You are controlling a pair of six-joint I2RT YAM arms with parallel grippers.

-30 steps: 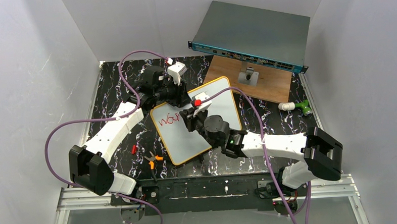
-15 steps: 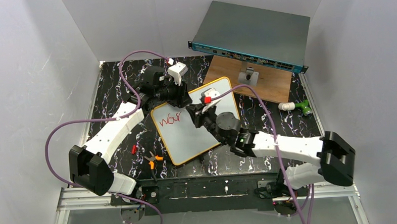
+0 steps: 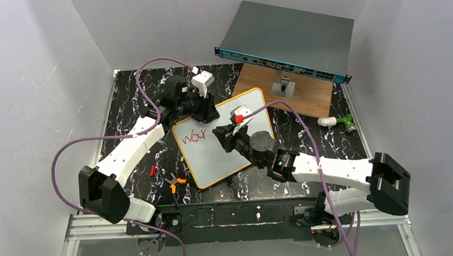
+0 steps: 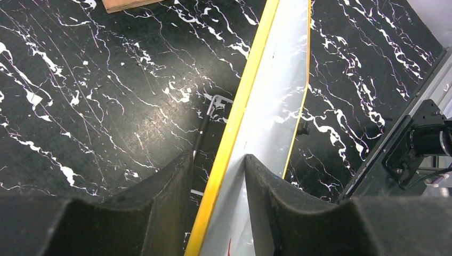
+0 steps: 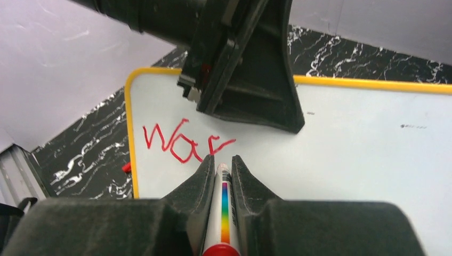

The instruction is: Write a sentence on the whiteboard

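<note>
The whiteboard [image 3: 211,160], white with a yellow-orange rim, lies at an angle on the black marbled table. Red lettering [image 3: 192,137], the sentence's start, reads roughly "war" near its left corner [image 5: 184,141]. My left gripper [image 3: 203,113] is shut on the board's far edge; in the left wrist view its fingers [image 4: 217,160] straddle the rim of the whiteboard [image 4: 272,106]. My right gripper [image 3: 227,134] is shut on a white marker [image 5: 224,202] with a rainbow stripe and a red end. Its tip sits just right of the last letter, between the fingertips [image 5: 221,160].
A grey rack box with a teal front [image 3: 289,38] stands at the back on a wooden board [image 3: 309,98] with a small metal stand [image 3: 283,88]. A green-and-white item [image 3: 336,122] lies at the right. Orange-handled pliers [image 3: 173,182] and a red piece [image 3: 152,170] lie left of the whiteboard.
My right gripper has moved with the marker a little right and away across the board, and its elbow has swung right. The left arm and the whiteboard have stayed put.
</note>
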